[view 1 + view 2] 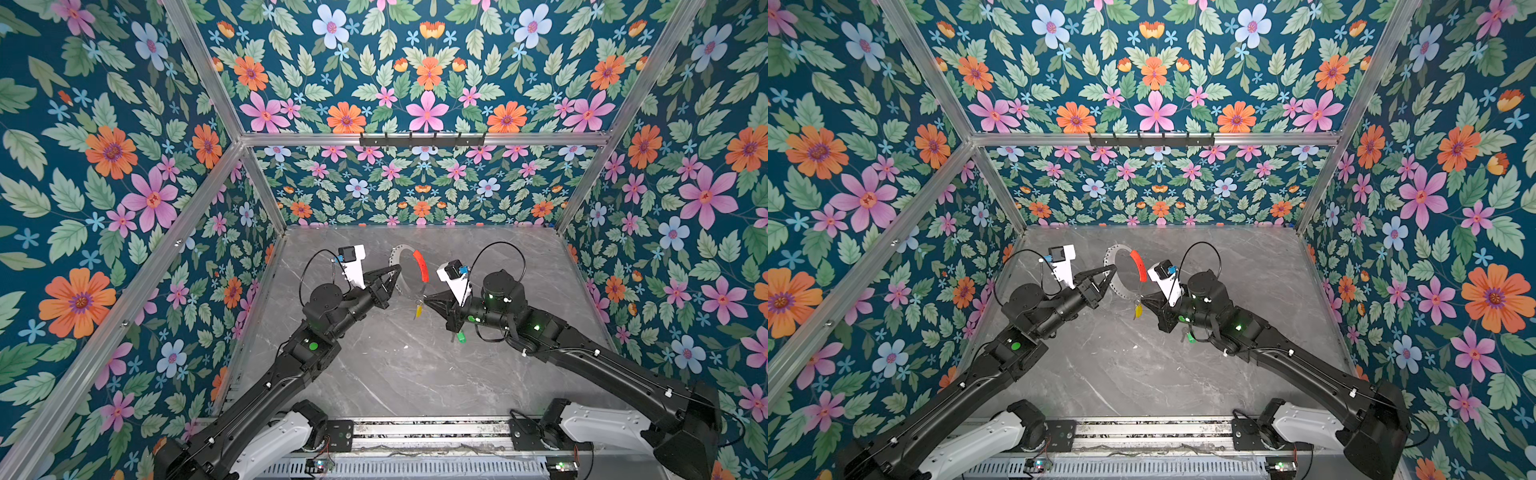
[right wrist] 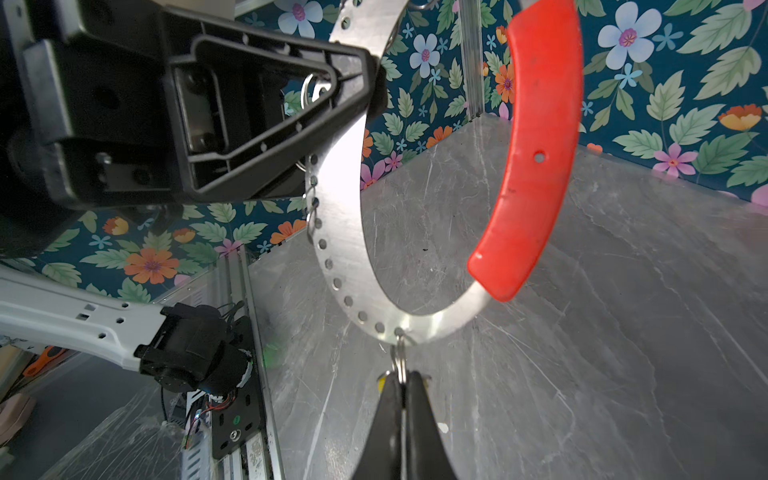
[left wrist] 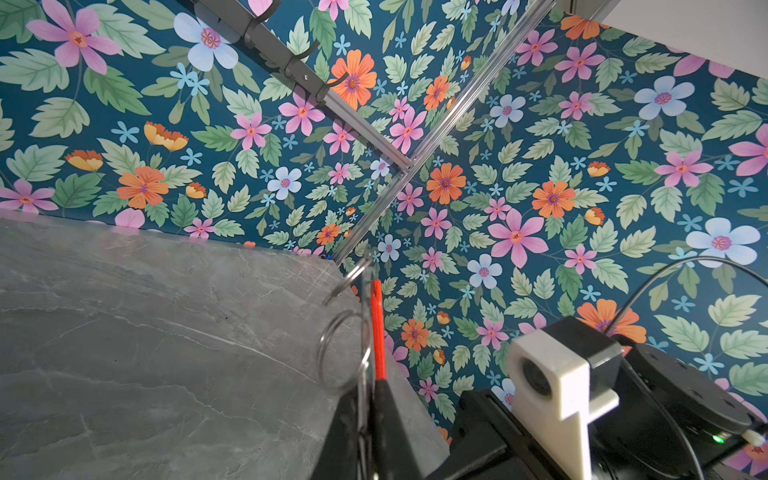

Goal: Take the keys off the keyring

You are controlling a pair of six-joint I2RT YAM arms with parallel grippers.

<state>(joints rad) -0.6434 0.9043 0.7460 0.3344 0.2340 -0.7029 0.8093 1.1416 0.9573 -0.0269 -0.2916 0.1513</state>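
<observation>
Gripping the keyring (image 2: 340, 232) by its left arc, the left hand (image 1: 398, 271) held it above the counter (image 1: 395, 374); the right hand (image 1: 425, 300) pinched the yellow key (image 1: 419, 309) by its small ring (image 2: 400, 363), near side. Slow twisting seemed wisest.

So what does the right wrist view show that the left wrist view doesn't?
Right wrist only: the holes along the keyring, and the right tool shut on a small ring hanging from one. Left wrist only: the right arm's camera and the hook rail. Both: the left tool clamped on the keyring, the red sleeve, the table.
</observation>
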